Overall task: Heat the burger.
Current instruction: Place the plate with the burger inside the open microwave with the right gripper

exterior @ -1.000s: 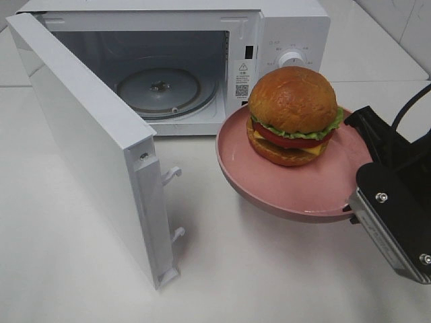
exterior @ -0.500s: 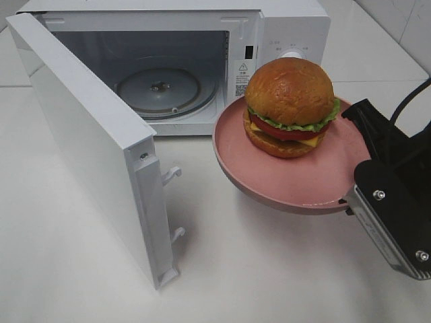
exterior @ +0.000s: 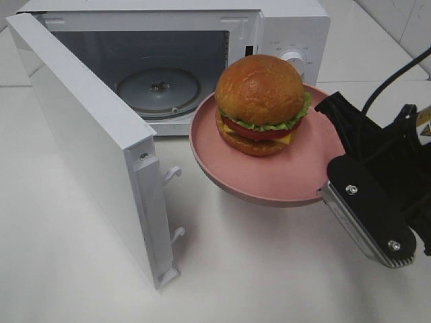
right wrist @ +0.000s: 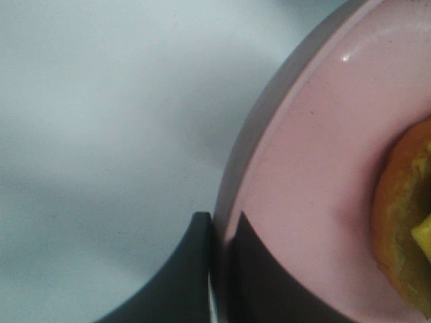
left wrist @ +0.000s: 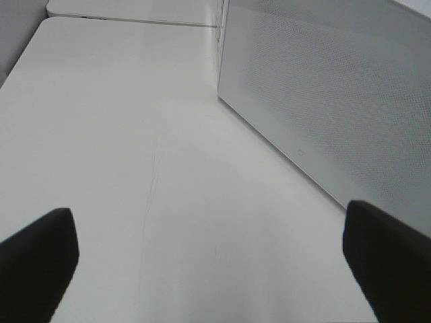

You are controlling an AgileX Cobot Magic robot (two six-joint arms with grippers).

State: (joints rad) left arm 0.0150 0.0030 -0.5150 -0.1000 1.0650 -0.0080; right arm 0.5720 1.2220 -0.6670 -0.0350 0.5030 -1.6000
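Note:
The burger (exterior: 260,101), with its glossy brown bun, lettuce, tomato and cheese, sits on a pink plate (exterior: 269,182) held in the air in front of the open microwave (exterior: 289,27). My right gripper (exterior: 328,192) is shut on the plate's right rim. In the right wrist view its fingertips (right wrist: 214,232) pinch the plate edge (right wrist: 316,168), and the burger's bun (right wrist: 404,202) shows beside them. My left gripper (left wrist: 212,269) is open over bare table with nothing between its fingers; it does not show in the exterior high view.
The microwave door (exterior: 87,134) stands swung open to the left, reaching toward the table's front. The glass turntable (exterior: 159,87) lies bare inside the cavity. In the left wrist view the microwave door's perforated outer face (left wrist: 337,87) stands close by.
My right gripper has carried the plate and burger up and to the left, toward the microwave opening. The left gripper has not changed.

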